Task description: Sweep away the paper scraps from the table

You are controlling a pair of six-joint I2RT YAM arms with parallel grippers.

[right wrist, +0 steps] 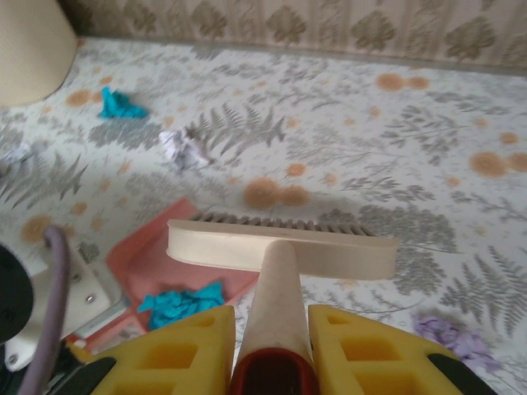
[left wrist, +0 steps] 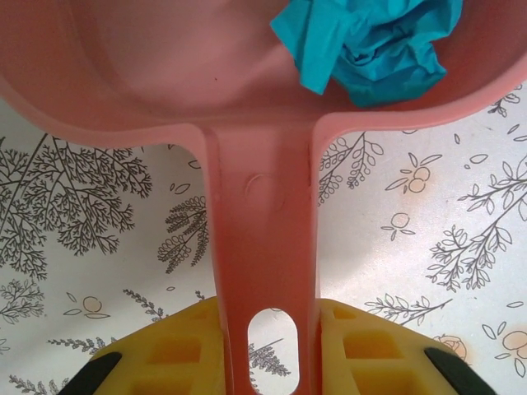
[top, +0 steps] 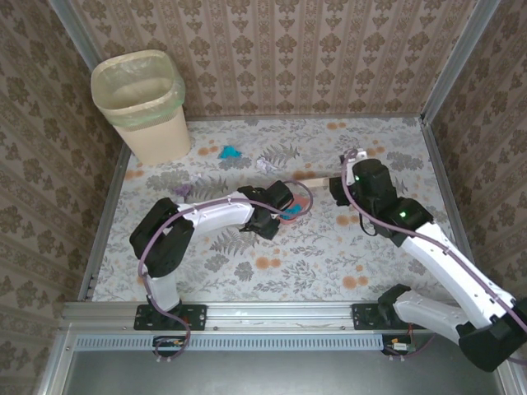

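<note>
My left gripper (left wrist: 268, 346) is shut on the handle (left wrist: 263, 247) of a pink dustpan (left wrist: 165, 58), which rests on the table (top: 313, 263) and holds a crumpled teal scrap (left wrist: 370, 45). From above, that gripper (top: 276, 210) and the dustpan (top: 293, 216) are at mid-table. My right gripper (right wrist: 272, 350) is shut on the handle of a cream brush (right wrist: 280, 251), whose head is in the air near the dustpan. Loose paper scraps lie beyond it: teal (right wrist: 122, 104), white (right wrist: 183, 150) and lilac (right wrist: 449, 333). The top view shows teal (top: 230, 152), white (top: 268, 163) and lilac (top: 183, 191) ones.
A cream bin (top: 144, 103) with a pale green liner stands on the table's back left corner. Patterned walls close the back and both sides. An aluminium rail (top: 272, 313) runs along the near edge, with both arm bases bolted to it.
</note>
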